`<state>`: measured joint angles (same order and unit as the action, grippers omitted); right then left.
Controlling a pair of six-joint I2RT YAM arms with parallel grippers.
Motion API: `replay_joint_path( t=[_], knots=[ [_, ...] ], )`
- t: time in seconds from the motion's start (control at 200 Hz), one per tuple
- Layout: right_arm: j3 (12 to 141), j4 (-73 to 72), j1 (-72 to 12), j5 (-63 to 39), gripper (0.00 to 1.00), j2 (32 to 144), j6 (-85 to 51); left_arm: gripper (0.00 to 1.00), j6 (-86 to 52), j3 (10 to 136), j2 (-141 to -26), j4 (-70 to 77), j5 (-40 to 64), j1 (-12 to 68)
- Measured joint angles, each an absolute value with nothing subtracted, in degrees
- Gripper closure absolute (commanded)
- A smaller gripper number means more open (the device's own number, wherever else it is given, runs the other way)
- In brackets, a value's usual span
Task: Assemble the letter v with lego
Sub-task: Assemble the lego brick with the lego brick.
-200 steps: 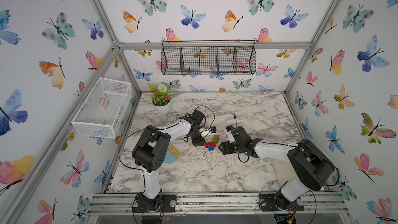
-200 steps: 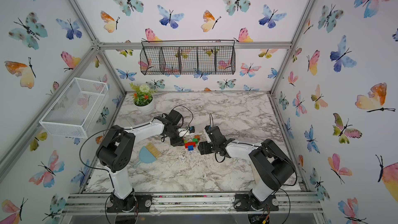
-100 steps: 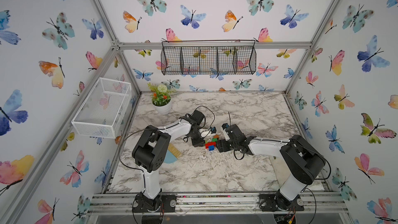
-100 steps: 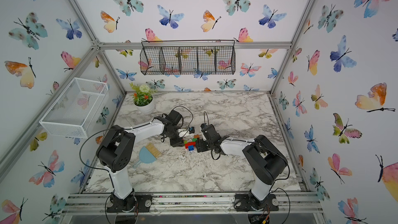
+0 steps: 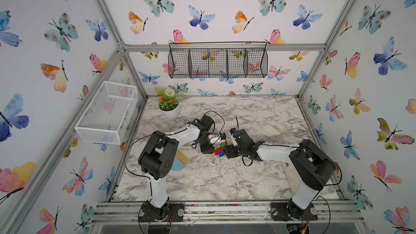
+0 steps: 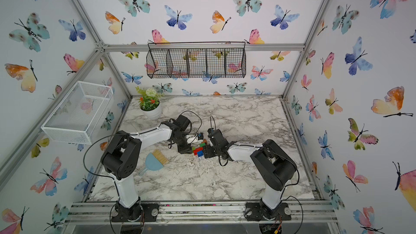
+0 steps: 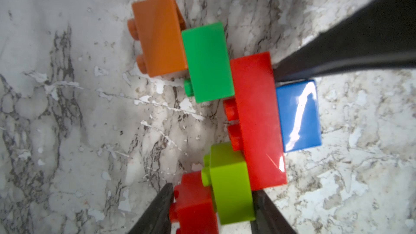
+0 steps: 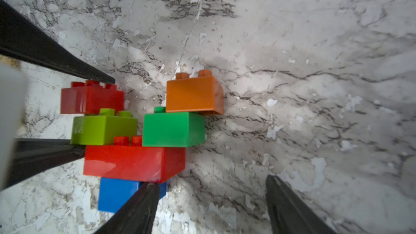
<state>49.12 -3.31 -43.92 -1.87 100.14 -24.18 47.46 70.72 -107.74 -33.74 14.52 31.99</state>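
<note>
Right arm has moved in over the last second: the right gripper sat well off the bricks and is now up against them. Left arm hasn't shifted, but the build has turned a little.

State of the left gripper: partly closed and clamped on the flat V of joined glossy plastic studded bricks. Its black fingers bracket the square red brick and the lime square brick, one on each outer face, touching.

The right gripper's jaws are wide apart with nothing between them. One finger has its tip against the blue square brick and the edge of the long red brick. The other finger is clear of the bricks, over bare marble.

The V lies on its side on the white-and-grey marble tabletop, roughly mid-table, between the two grippers in both top views. Studs point along the table, not up.
- Point: blue, with the long red across it.
- On the long red: lime and the green square brick.
- Tips: square red and the orange square brick.

Tan-and-blue hand brush lies near the left arm, apart from the V.
</note>
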Motion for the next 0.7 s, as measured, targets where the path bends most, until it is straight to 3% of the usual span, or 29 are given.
replay_joint_path(
  t=[0.701],
  knots=[
    [48.9,-3.7,-44.0,-1.5,0.21,100.1,-24.5,0.5,47.3,71.2,-108.2,-34.2,14.5,32.0]
  ],
)
